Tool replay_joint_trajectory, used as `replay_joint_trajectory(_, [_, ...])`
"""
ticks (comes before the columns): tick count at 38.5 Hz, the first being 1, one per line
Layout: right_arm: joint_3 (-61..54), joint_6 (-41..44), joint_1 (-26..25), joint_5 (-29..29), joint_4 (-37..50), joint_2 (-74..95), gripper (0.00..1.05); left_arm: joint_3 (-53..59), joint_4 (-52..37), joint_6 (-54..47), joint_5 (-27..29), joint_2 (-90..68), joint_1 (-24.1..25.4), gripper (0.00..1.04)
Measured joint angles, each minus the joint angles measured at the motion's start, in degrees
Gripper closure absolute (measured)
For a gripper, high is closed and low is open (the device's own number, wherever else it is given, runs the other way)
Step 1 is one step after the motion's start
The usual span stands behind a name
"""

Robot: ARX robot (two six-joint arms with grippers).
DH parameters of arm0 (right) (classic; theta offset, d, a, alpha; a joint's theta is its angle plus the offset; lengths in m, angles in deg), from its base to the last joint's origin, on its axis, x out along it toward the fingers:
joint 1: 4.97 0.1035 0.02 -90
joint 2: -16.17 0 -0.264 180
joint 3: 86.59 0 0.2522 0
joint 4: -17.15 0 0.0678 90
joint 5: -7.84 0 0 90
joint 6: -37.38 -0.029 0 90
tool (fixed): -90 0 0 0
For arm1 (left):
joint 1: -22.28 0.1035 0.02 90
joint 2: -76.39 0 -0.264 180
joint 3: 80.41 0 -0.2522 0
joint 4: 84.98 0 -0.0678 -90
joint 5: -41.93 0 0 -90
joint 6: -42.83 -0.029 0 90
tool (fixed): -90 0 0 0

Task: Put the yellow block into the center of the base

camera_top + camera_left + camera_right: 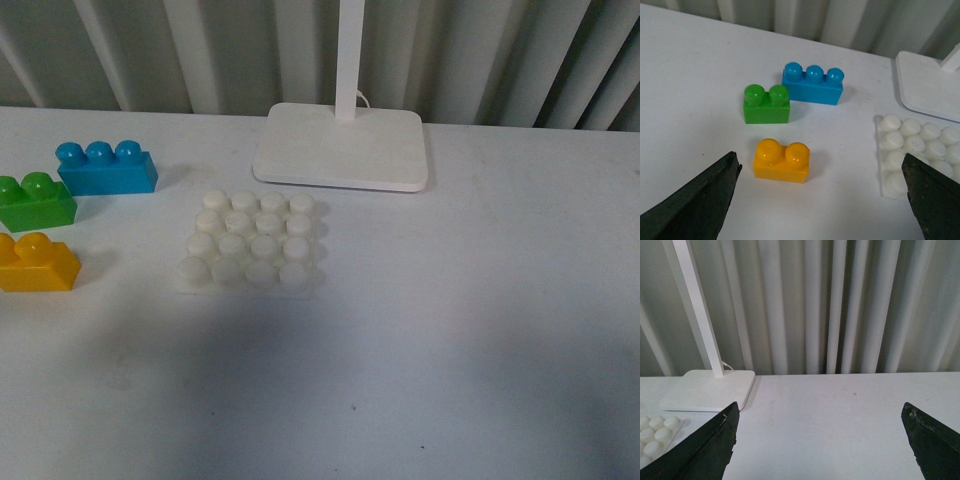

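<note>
Reach step, I judge: the released left pincer point(819, 159) faces the yellow block point(781, 160), left of the base point(250, 246), and should descend to grasp it; the right pincer point(820, 407) is likewise released.

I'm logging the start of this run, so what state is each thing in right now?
yellow block: loose on the table, studs up, not gripped.
green block: loose on the table, studs up.
blue block: loose on the table, studs up.
base: lying flat, studs up, nothing pressed onto it.
lamp foot: flat on the table.
left gripper: open, empty.
right gripper: open, empty.
</note>
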Motion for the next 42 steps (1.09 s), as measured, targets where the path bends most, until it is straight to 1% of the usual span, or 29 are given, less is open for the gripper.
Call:
replay_joint_trajectory(3, [0.0,0.0,0.0,0.0,0.0,0.0,0.09,-2.03,-5.31,-0.96,-0.02,-9.18,-0.87,0.06])
replay_joint_trajectory(11, [0.0,0.0,0.0,0.0,0.02,0.0,0.09,-6.54,-10.58,-3.87,0.87,-22.53,-2.34,0.06])
replay_joint_trajectory(16, [0.0,0.0,0.0,0.0,0.0,0.0,0.09,-8.61,-10.56,-5.4,1.18,-25.62,-1.73,0.06])
replay_joint_trajectory(18, [0.0,0.0,0.0,0.0,0.02,0.0,0.09,-10.05,-10.16,-6.16,1.36,-26.71,-0.77,0.06])
replay_joint_trajectory(25, [0.0,0.0,0.0,0.0,0.02,0.0,0.09,-12.57,-6.82,-7.8,0.85,-27.45,1.31,0.06])
replay_joint_trajectory(42, [0.0,0.0,0.0,0.0,0.0,0.0,0.09,-16.48,-4.26,-9.38,0.59,-32.92,1.97,0.06])
